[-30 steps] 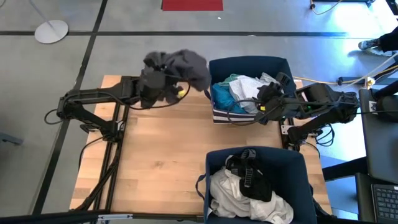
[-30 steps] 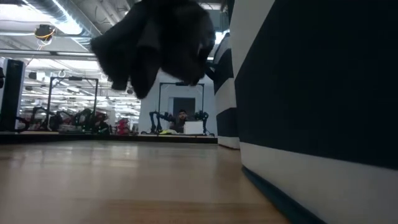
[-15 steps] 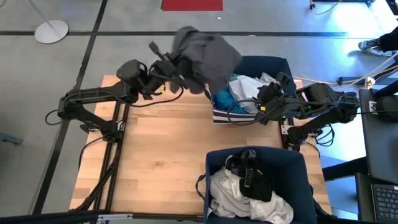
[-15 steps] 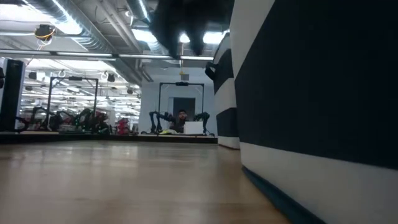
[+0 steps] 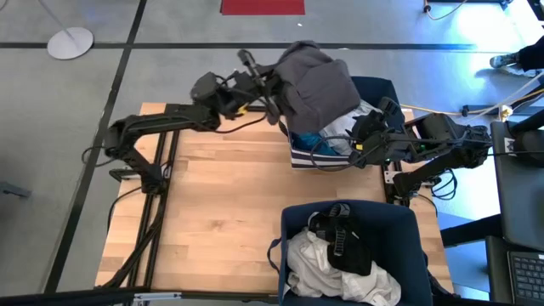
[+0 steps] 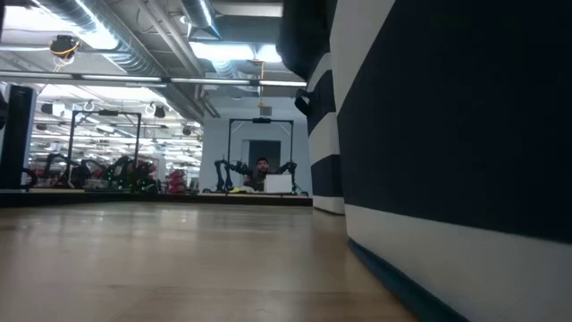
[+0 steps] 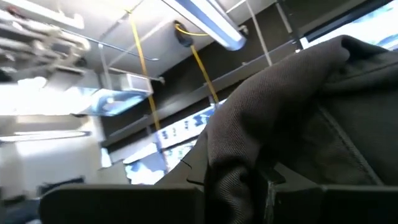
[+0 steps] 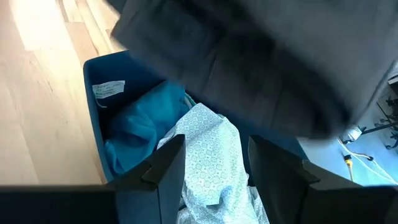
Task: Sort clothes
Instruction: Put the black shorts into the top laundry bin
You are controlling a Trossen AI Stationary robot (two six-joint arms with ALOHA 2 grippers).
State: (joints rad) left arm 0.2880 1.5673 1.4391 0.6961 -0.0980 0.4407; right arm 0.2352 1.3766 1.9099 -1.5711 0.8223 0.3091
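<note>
The left gripper (image 5: pixel 270 85) is clenched on a soft dark grey shirt (image 5: pixel 319 83) and holds it up in the air. The shirt hangs over the left side of the far navy blue cloth bin (image 5: pixel 382 87). Inside that bin lie a turquoise cloth (image 8: pixel 140 124) and a white patterned cloth (image 8: pixel 208 158). The right gripper (image 8: pixel 211 165) waits just above the same bin with its two fingers apart and nothing in them.

A second navy blue cloth bin (image 5: pixel 297 217) stands closer to the front of the wooden table (image 5: pixel 221 204). It holds a white garment (image 5: pixel 319 263) and a black garment (image 5: pixel 340 242).

The shirt is big and floppy. If the left gripper lets go too early, part of the shirt may drape over the bin's edge and slide down onto the table. The hanging cloth is also very near the right gripper, so it may fall on it and get caught there.
</note>
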